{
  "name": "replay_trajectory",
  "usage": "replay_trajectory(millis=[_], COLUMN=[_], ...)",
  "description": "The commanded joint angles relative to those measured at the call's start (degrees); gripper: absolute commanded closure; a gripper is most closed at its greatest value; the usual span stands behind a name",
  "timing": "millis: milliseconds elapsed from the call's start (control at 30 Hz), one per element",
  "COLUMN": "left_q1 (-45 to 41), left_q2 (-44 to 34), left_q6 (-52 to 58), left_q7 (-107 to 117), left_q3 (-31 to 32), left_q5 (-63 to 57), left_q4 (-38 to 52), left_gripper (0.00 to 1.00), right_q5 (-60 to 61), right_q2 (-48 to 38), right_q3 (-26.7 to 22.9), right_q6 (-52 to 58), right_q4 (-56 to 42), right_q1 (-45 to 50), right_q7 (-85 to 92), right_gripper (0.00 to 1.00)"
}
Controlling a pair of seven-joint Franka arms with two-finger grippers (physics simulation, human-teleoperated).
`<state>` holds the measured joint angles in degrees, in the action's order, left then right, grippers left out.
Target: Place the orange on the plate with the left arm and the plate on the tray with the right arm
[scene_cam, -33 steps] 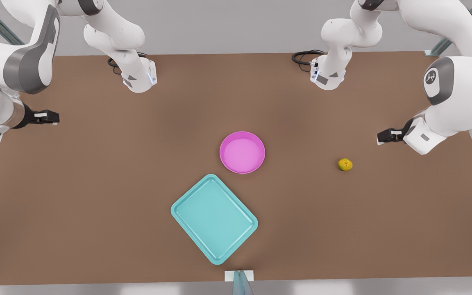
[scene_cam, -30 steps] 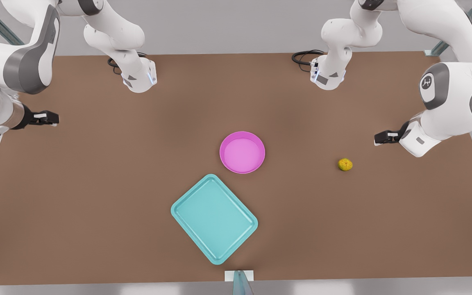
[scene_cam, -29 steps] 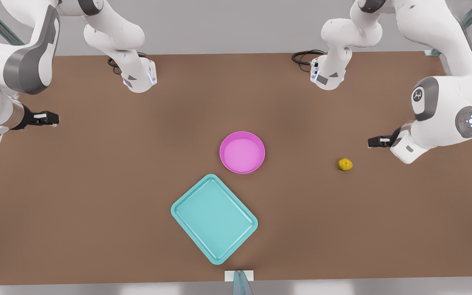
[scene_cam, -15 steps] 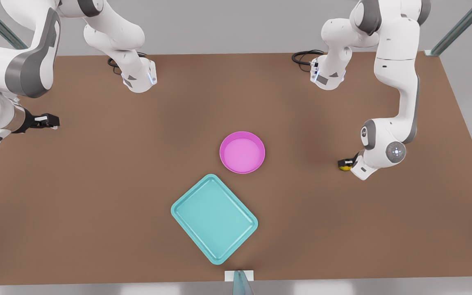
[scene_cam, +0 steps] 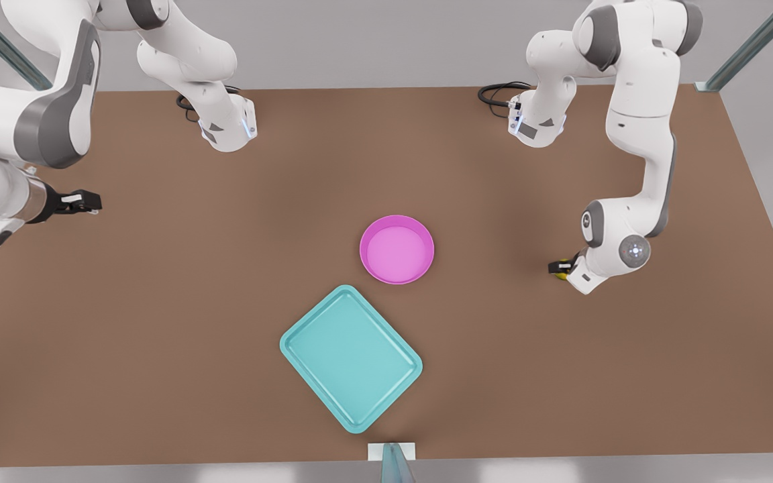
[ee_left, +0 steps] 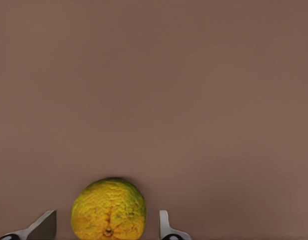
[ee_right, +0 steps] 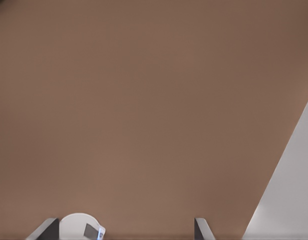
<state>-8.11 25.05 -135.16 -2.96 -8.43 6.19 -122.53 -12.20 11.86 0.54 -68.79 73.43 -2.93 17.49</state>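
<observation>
The orange (ee_left: 108, 210), bumpy and yellow-green, rests on the brown table between the fingers of my left gripper (ee_left: 106, 230), which is open with a gap on each side. At the front view's right the left gripper (scene_cam: 559, 267) is down at the table and covers most of the orange (scene_cam: 565, 268). The magenta plate (scene_cam: 396, 249) sits empty at the table's middle. Just in front of it lies the turquoise tray (scene_cam: 351, 357), turned at an angle. My right gripper (scene_cam: 83, 201) waits open above the table at the front view's left edge, far from the plate.
Two white arm bases (scene_cam: 229, 127) (scene_cam: 537, 124) stand at the table's back. One base (ee_right: 82, 228) shows near my right gripper (ee_right: 125, 230). A small white and teal fixture (scene_cam: 392, 457) sits at the front edge. Bare table surrounds the plate and tray.
My left arm swung in from the front view's right and dropped until its fingers straddle the orange. The right arm barely shifted. Orange, plate and tray have not moved.
</observation>
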Motion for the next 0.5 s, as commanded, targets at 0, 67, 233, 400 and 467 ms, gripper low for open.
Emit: replay_trajectory(millis=[0, 67, 233, 400, 467], left_q1=[0.03, -0.06, 0.03, 0.03, 0.03], left_q2=[0.79, 1.93, 3.07, 3.34, 3.34], left_q6=[-1.34, -2.30, -3.36, -3.36, -3.36], left_q7=[-0.82, -0.82, -0.82, -0.82, -0.82], left_q3=[0.00, 0.00, 0.00, 0.00, 0.00], left_q5=[-0.12, -0.12, -0.12, -0.12, -0.12], left_q4=[0.01, 0.10, 0.36, 0.45, 0.45], left_gripper=[0.00, 0.00, 0.00, 0.31, 0.32], right_q5=[0.07, 0.16, 0.07, -0.01, -0.01], right_q2=[-0.17, -0.17, -0.17, -0.08, -0.08], right_q3=[-0.01, -0.01, -0.01, -0.01, -0.10], right_q6=[0.06, -0.03, 0.06, -0.03, -0.03], right_q4=[0.14, 0.14, 0.14, 0.23, 0.31], right_q1=[0.03, 0.03, -0.06, -0.06, -0.06], right_q7=[0.62, 0.62, 0.71, 0.71, 0.71], right_gripper=[0.00, 0.00, 0.00, 0.00, 0.00])
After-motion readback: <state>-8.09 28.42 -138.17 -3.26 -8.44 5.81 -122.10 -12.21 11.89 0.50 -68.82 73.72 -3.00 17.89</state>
